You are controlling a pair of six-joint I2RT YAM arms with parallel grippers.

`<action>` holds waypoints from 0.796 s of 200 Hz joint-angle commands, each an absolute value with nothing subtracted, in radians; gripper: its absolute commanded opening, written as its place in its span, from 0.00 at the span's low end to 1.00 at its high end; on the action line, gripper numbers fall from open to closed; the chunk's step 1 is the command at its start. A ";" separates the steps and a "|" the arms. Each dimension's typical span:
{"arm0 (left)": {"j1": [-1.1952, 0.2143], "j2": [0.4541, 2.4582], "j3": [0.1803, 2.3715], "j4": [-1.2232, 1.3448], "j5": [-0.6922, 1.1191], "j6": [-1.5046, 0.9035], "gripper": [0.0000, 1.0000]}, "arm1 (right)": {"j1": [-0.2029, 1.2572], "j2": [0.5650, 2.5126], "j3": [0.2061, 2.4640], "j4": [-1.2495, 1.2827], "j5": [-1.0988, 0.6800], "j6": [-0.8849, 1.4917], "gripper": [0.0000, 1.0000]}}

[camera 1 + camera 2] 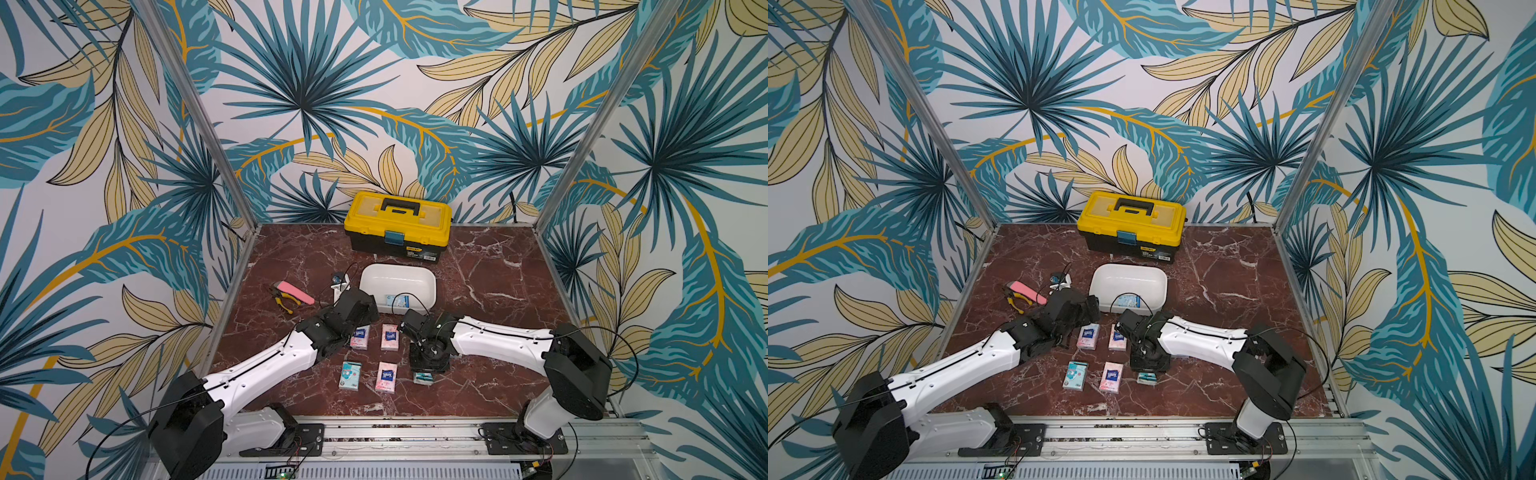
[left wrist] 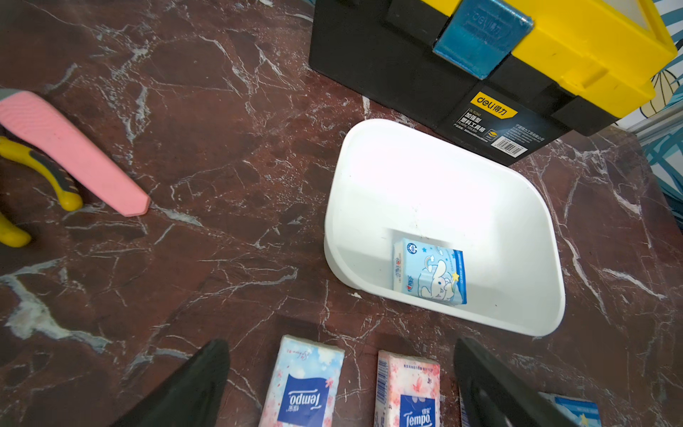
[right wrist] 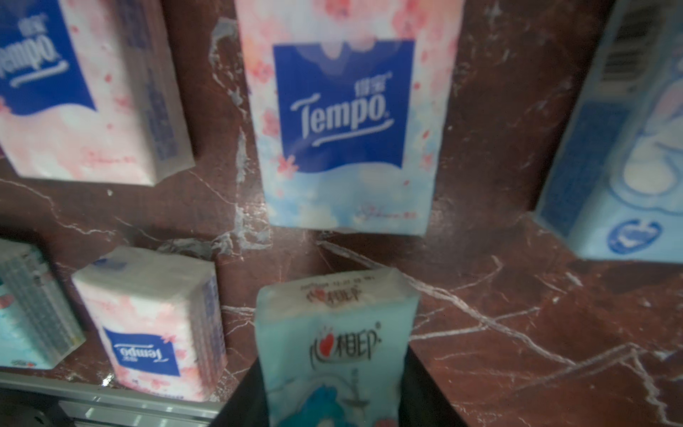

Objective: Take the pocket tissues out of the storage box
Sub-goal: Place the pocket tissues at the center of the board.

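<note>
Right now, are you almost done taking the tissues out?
Nearly. Several tissue packets already lie on the table. The right gripper is releasing a teal packet. One blue packet is left in the storage box.

Your white storage box holds one light-blue packet at its 6 o'clock wall; pink and teal pocket tissues lie flat beyond.

**One packet in the storage box, five out on the worktop**

In a top view the toolbox stands at upper centre of the worktop. The storage box sits just below it, with one packet inside against its lower wall. The pliers lie to the left, under a flat tool. Four packets lie lower in two rows, and a fifth packet is at lower right.
</note>
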State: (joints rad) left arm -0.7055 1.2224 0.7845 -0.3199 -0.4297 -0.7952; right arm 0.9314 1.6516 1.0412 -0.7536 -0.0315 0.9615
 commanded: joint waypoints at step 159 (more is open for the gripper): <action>-0.686 1.174 0.812 -0.344 -0.474 -0.767 1.00 | 0.937 1.618 1.020 -0.755 -0.054 0.955 0.71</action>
State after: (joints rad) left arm -0.7010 1.1984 0.7845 -0.3408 -0.4530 -0.7895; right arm 0.9314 1.6638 0.9916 -0.7094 -0.0719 0.9680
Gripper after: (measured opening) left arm 0.997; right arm 0.695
